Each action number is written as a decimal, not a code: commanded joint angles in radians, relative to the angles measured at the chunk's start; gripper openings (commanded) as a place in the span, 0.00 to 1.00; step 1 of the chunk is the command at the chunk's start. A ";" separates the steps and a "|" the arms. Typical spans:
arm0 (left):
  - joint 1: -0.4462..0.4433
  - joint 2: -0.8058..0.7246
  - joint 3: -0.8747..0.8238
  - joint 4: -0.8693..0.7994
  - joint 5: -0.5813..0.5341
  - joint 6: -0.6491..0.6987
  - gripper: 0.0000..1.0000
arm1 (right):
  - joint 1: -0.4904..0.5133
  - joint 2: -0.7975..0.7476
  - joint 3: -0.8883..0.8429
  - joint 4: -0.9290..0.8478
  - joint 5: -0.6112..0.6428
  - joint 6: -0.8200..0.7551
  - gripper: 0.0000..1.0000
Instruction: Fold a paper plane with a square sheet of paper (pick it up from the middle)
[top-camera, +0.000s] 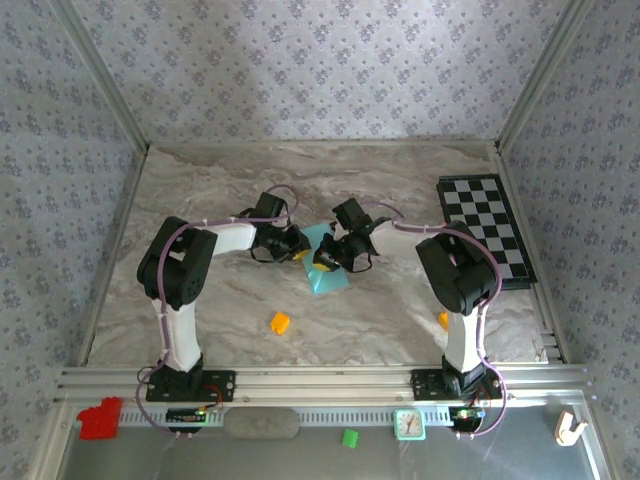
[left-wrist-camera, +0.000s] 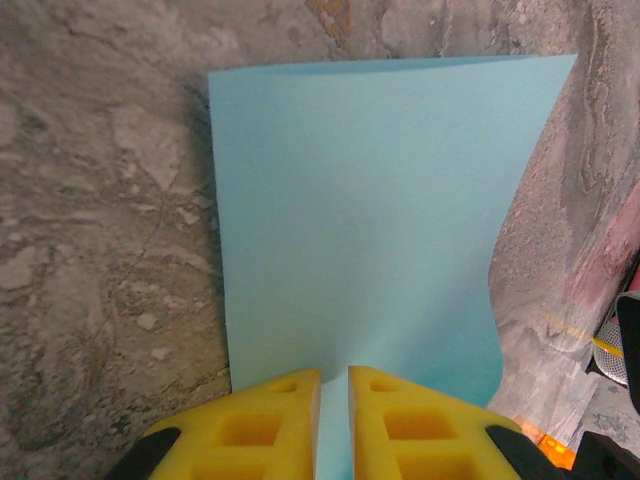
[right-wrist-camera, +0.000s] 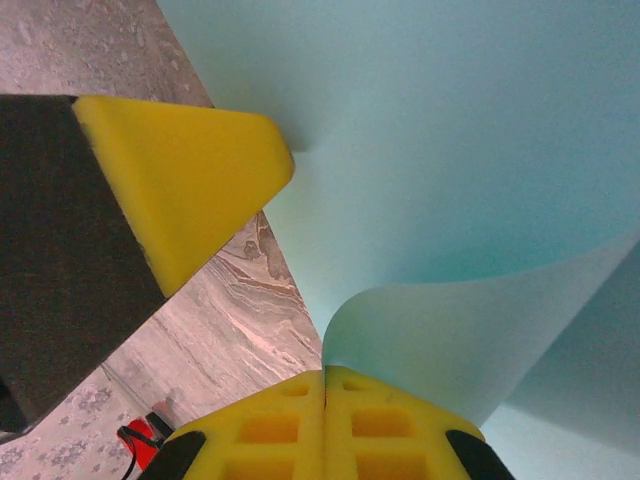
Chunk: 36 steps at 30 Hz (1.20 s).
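We note left hand (left-wrist-camera: 333, 420) narrow, nipping near edge of square sheet of paper (left-wrist-camera: 360, 200); sheet spreads ahead of it over table (left-wrist-camera: 100, 250); right hand (right-wrist-camera: 325, 420) clamped on curled edge. Risk: hands pull apart, thin sheet tears or creases crooked.

The square sheet of paper (left-wrist-camera: 360, 220) was plain teal-blue ahead of the left gripper's (left-wrist-camera: 333, 375) yellow fingers (left-wrist-camera: 270, 425), over the grey-marbled table (left-wrist-camera: 100, 250).

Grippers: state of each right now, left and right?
Left gripper: closed, pinching the near edge of the square sheet of paper.
Right gripper: closed, holding a curled-up part of the same sheet.
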 joint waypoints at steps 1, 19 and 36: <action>0.000 0.022 0.004 -0.046 -0.015 0.012 0.17 | 0.005 0.014 -0.006 0.008 0.009 0.020 0.00; 0.000 0.021 0.000 -0.043 -0.015 0.012 0.17 | 0.008 0.023 -0.008 -0.002 0.041 0.037 0.00; 0.000 0.020 -0.004 -0.045 -0.014 0.012 0.17 | 0.010 0.036 -0.011 0.016 0.043 0.054 0.00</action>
